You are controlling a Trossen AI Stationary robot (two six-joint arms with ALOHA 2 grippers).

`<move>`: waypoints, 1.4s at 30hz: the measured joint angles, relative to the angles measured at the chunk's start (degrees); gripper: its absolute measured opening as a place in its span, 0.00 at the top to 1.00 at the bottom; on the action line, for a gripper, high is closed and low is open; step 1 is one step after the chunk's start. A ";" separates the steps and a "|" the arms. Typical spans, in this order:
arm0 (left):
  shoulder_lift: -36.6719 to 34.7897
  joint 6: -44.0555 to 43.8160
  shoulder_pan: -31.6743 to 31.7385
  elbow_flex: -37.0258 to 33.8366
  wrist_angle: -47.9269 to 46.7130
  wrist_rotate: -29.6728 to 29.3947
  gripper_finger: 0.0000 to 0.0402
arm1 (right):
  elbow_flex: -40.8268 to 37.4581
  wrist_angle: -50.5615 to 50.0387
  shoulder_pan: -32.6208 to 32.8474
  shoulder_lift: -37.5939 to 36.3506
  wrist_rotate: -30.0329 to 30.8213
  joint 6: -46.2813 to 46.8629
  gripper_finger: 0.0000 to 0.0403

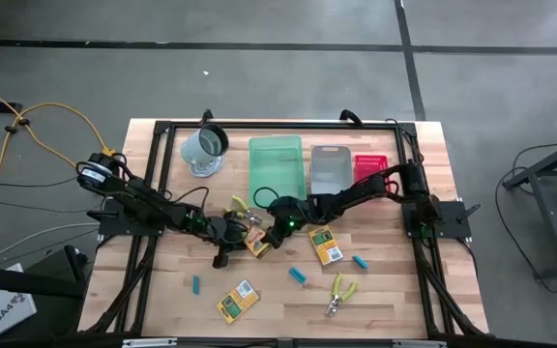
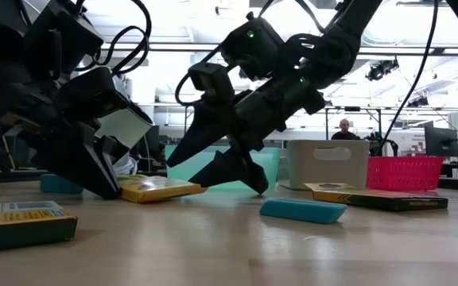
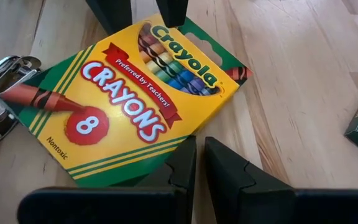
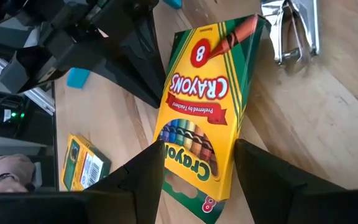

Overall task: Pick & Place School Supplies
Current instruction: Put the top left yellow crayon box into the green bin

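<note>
Ceiling lights (image 2: pixel 213 48) blazed behind the arms, leaving them near silhouettes in the low view. Overhead, the light was even and the shadows soft.

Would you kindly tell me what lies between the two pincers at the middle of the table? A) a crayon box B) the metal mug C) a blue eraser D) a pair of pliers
A: both wrist views show the crayon box between the left pincer and the right pincer.
</note>
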 joint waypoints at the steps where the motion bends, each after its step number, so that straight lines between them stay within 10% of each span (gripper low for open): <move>1: 0.00 -0.02 0.00 0.00 0.00 0.04 0.91 | 0.05 0.00 0.02 0.00 0.00 -0.03 0.55; 42: 0.02 -1.66 -0.11 0.11 0.17 0.70 0.91 | 0.48 11.30 -1.92 -0.11 -4.95 -5.01 0.55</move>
